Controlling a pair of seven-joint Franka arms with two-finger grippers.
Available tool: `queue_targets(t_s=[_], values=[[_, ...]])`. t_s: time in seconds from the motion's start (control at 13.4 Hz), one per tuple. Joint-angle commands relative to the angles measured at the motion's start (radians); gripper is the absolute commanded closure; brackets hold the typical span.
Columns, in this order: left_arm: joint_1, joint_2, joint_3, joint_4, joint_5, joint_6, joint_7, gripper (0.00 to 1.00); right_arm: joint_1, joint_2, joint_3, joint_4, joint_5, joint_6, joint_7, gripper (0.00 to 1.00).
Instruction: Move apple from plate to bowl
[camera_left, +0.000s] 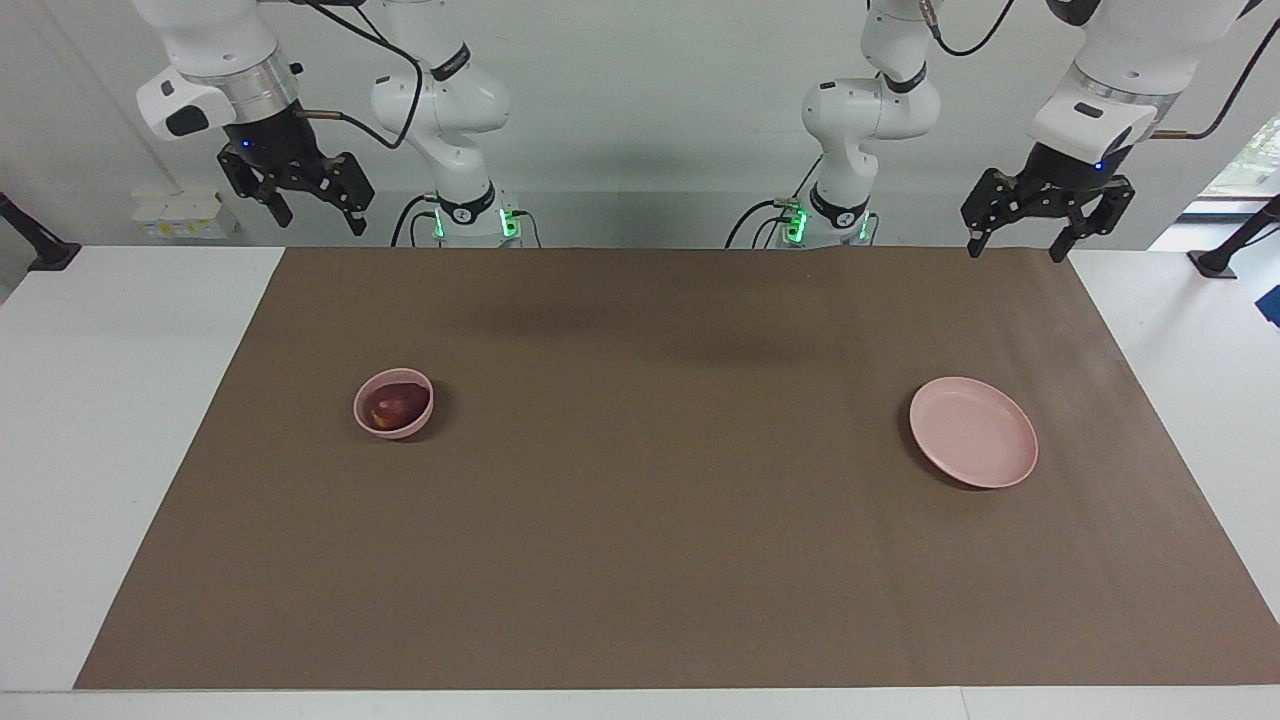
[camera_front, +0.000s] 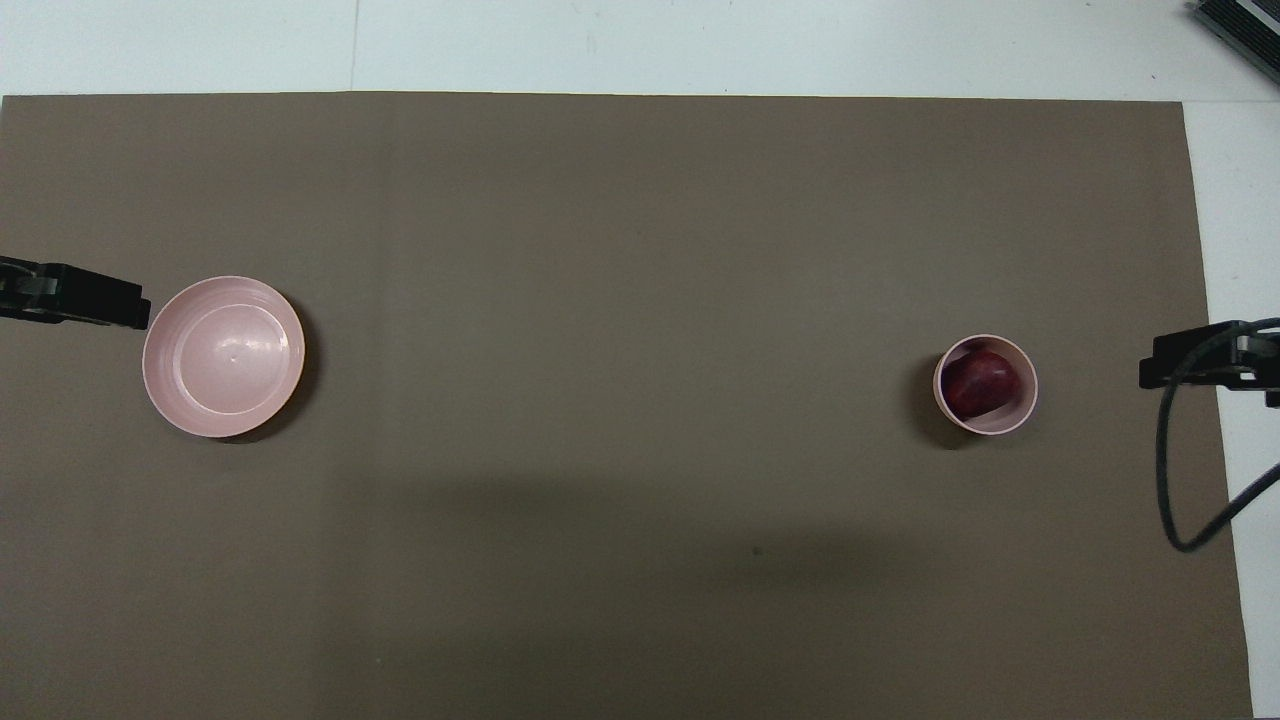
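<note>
At the left of the facing view, the apple (camera_left: 396, 404) lies inside the bowl (camera_left: 393, 403), which stands on the brown mat (camera_left: 640, 560) covering the desk (camera_left: 110, 450), toward the right arm's end. In the overhead view the same bowl (camera_front: 985, 384) shows at the right of the frame, the apple (camera_front: 980, 383) filling most of it. The plate (camera_left: 972, 431) sits bare at the right of the facing view, toward the left arm's end, well apart from the bowl; from overhead the plate (camera_front: 223, 356) is at the left. The right hand (camera_left: 312, 204) hangs in the upper left of the facing view, raised over the mat's edge, fingers spread and holding nothing. The left hand (camera_left: 1015, 239) hangs in the upper right, raised over the mat's corner, likewise spread wide and empty. Neither hand touches anything.
</note>
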Motion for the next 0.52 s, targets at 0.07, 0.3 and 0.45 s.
queue_targets(t_s=[0.07,0.3,0.45], values=[[0.012,-0.014,0.002,-0.017,-0.012,-0.004,0.005,0.0,-0.014,-0.002,0.007,-0.002,0.005,0.0,-0.018,0.0],[0.026,-0.014,0.002,-0.019,-0.012,-0.004,0.006,0.0,-0.014,-0.002,0.007,-0.002,0.005,0.0,-0.018,0.0],[0.026,-0.014,0.002,-0.019,-0.012,-0.003,0.006,0.0,-0.014,-0.002,0.007,-0.002,0.005,0.0,-0.018,0.0]])
